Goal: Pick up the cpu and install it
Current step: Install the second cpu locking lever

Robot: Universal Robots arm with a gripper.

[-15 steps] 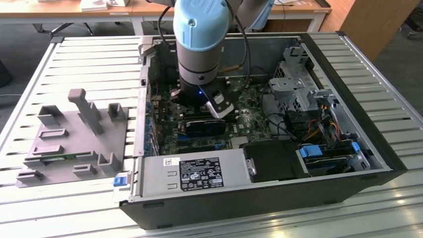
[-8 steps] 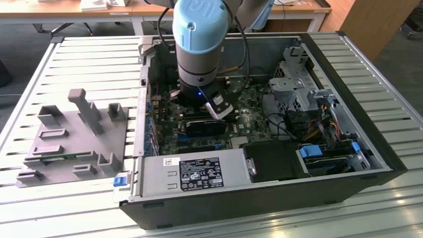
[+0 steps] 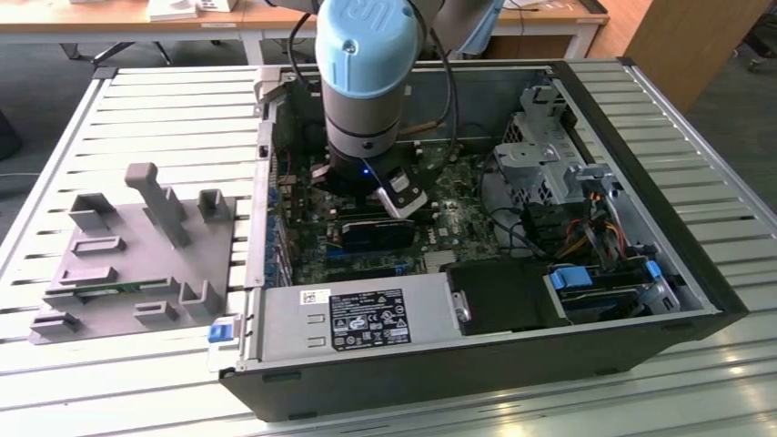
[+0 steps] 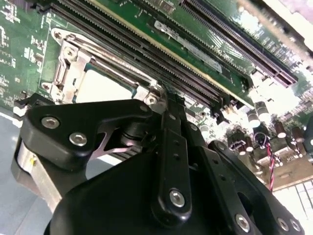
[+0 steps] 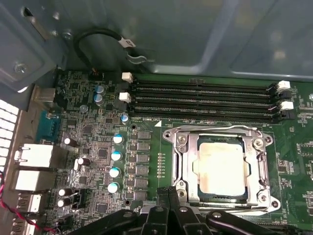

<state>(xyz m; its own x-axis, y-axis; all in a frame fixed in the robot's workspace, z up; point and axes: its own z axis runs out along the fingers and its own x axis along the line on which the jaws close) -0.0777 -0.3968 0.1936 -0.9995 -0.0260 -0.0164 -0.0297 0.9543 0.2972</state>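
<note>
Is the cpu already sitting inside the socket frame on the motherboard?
Yes: in the first wrist view the cpu lies flat within the metal socket frame, beside the memory slots.

You will find printed matter on the white rectangular sticker (image 3: 362,320) on the silver-grey metal power supply box (image 3: 286,330) (exterior view), but none of it can be made out; nothing on the green motherboard (image 5: 151,147) can be read either.

A robotics lab or workshop: an open black desktop computer case (image 3: 486,355) lies on a slatted white metal workbench (image 3: 170,109), beside a grey plastic fixture plate (image 3: 134,264), with wooden desks (image 3: 122,23) behind.
</note>
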